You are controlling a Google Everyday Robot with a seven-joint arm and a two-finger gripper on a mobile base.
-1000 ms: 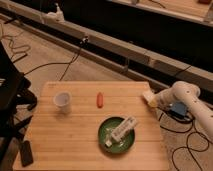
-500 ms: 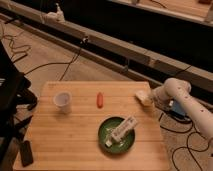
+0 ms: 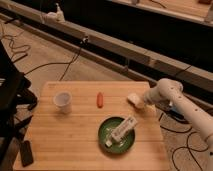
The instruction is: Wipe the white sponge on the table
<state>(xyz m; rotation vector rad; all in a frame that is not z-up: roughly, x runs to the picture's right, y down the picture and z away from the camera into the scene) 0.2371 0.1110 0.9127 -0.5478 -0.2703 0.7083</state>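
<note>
The white sponge [image 3: 134, 98] is a small off-white pad lying on the light-wood table [image 3: 75, 135] near its right edge. My gripper [image 3: 140, 101] reaches in from the right at the end of the white arm [image 3: 172, 97] and is shut on the white sponge, pressing it to the tabletop. The sponge's right part is hidden by the gripper.
A white paper cup [image 3: 62, 101] stands at the left. An orange-red sausage-shaped item [image 3: 100, 99] lies mid-table. A green plate [image 3: 116, 134] holds a long white rectangular object [image 3: 122, 130]. A dark flat device [image 3: 26, 152] lies at the front left corner. Cables run over the floor.
The gripper with the sponge has slid leftwards across the table, away from the right edge and towards the middle.
</note>
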